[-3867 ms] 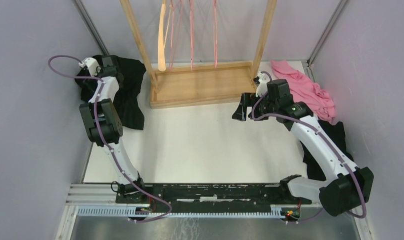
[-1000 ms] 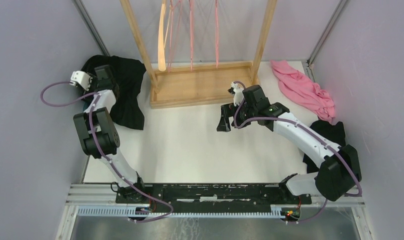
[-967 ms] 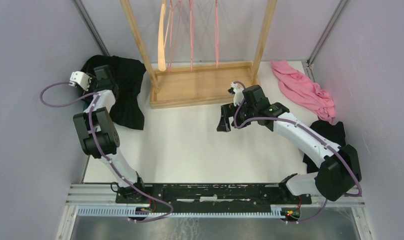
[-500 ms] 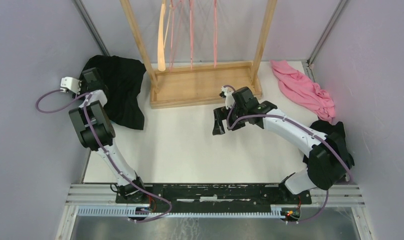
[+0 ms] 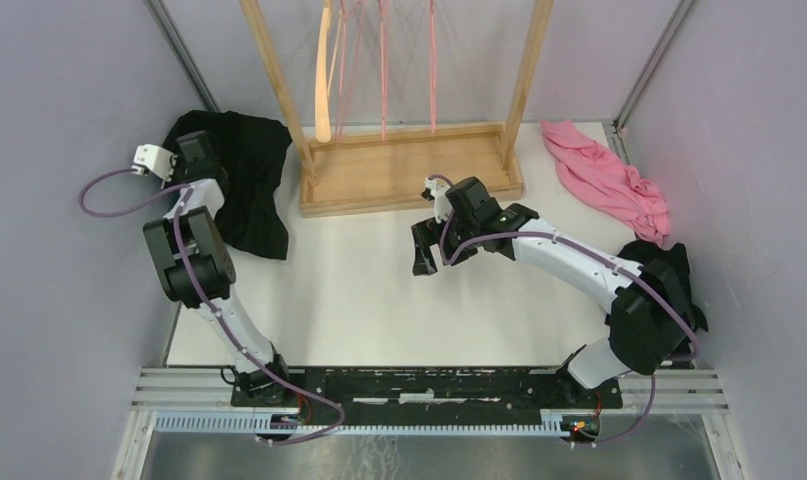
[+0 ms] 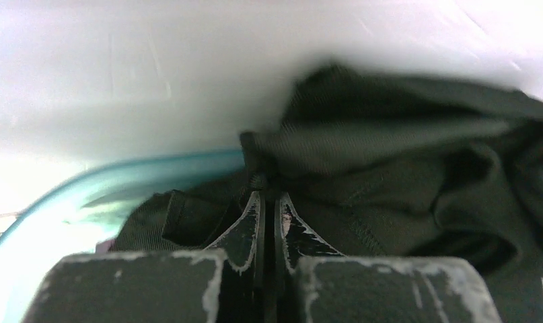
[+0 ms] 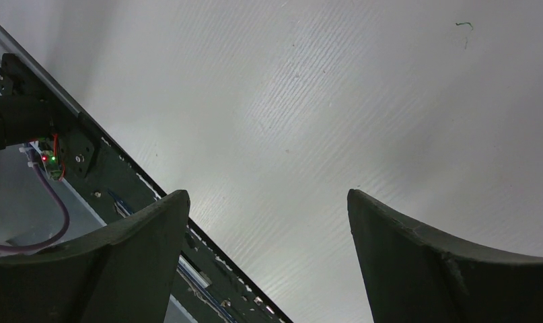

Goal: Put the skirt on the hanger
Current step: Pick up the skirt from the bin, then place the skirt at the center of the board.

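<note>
The skirt (image 5: 247,175) lies crumpled as a black heap at the table's far left corner. My left gripper (image 5: 193,152) is down on its left edge. In the left wrist view the fingertips (image 6: 268,196) are pressed together on a fold of the dark fabric (image 6: 389,168). The hanger (image 5: 323,70), pale beige with thick arms, hangs on the wooden rack (image 5: 404,170) at the back. My right gripper (image 5: 425,250) hovers over the bare table in front of the rack. Its jaws (image 7: 268,202) stand wide apart with nothing between them.
Thin pink wire hangers (image 5: 383,60) hang beside the beige one. A pink garment (image 5: 609,185) lies at the back right. Another black garment (image 5: 669,265) sits by the right wall under the right arm. The left wall is close to the left arm.
My left gripper has closed on the black fabric. The right arm has swung left, from beside the rack's right post to over the table's middle.
</note>
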You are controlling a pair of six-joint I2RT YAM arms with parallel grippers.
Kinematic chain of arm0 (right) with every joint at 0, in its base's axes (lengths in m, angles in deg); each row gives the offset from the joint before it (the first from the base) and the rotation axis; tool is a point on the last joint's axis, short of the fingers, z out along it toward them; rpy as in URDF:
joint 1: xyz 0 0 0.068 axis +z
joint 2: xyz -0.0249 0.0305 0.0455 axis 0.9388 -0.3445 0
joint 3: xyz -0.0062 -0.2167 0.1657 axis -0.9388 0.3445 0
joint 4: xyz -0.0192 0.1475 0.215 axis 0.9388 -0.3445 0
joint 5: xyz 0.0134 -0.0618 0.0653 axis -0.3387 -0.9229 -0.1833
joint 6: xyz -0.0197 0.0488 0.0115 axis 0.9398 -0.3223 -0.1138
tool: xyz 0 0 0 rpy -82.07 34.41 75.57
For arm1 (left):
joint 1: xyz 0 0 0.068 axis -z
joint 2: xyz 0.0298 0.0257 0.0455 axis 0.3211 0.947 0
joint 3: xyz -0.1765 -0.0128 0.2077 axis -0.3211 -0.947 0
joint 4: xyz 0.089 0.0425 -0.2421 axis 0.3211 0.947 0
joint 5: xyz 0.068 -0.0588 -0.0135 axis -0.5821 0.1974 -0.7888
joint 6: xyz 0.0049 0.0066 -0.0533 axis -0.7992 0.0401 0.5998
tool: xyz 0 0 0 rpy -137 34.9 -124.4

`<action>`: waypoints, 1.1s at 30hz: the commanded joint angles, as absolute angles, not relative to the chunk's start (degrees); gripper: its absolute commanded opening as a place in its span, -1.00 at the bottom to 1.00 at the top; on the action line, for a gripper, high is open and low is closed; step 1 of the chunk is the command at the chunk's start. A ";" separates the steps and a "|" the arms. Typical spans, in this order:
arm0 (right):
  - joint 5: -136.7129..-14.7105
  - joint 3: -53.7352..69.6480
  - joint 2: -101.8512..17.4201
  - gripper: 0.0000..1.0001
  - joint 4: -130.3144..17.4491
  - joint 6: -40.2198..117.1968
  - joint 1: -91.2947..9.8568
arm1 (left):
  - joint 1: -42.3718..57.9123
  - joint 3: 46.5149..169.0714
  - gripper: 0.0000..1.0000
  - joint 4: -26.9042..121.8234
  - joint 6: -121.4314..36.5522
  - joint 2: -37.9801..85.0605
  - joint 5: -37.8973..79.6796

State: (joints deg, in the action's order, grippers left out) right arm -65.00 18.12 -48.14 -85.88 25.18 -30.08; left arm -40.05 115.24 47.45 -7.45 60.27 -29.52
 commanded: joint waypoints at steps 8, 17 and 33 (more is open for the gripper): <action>-68.48 17.58 -41.82 0.85 -86.08 24.59 -27.84 | -29.37 106.58 -0.93 50.95 -10.35 38.82 -36.71; -70.04 19.01 -36.15 0.86 -88.05 24.64 -27.57 | -27.04 103.64 -0.92 57.65 -12.65 21.77 -25.81; -72.93 21.64 -28.08 0.85 -89.02 23.31 -27.43 | -26.94 104.04 -0.89 68.92 -12.74 2.25 30.44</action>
State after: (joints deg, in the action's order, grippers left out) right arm -71.45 21.42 -29.54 -90.34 24.29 -27.83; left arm -27.24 101.97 69.75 -13.70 6.07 10.89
